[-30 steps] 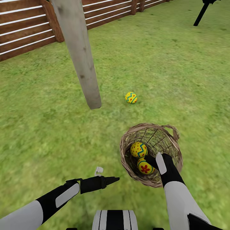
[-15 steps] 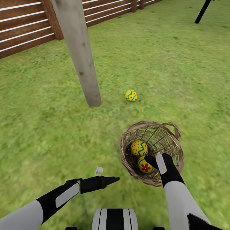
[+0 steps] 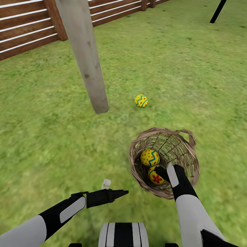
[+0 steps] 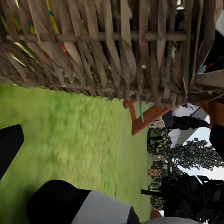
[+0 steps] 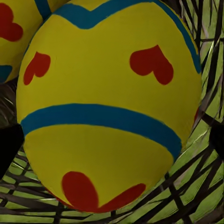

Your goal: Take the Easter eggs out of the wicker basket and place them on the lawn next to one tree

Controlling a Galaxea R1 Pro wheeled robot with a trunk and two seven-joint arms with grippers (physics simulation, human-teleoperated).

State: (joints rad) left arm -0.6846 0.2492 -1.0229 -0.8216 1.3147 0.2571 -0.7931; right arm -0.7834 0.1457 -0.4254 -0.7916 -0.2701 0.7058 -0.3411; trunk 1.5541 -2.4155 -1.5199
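The whole head view has shifted slightly. The right gripper [image 3: 164,172] stays inside the wicker basket [image 3: 137,169], its opening hidden, at the flowered egg [image 3: 156,177], the dotted egg [image 3: 150,157] beside. A third egg [image 3: 141,101] lies near the tree [image 3: 90,68].

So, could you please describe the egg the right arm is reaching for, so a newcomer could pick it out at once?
Start at the pale tree trunk on the lawn; nearer the robot and to its right stands the wicker basket. Two eggs lie inside, and the one meant is the nearer egg, against the right fingers. It carries a big red flower, whereas the dotted egg beside it has small red dots.
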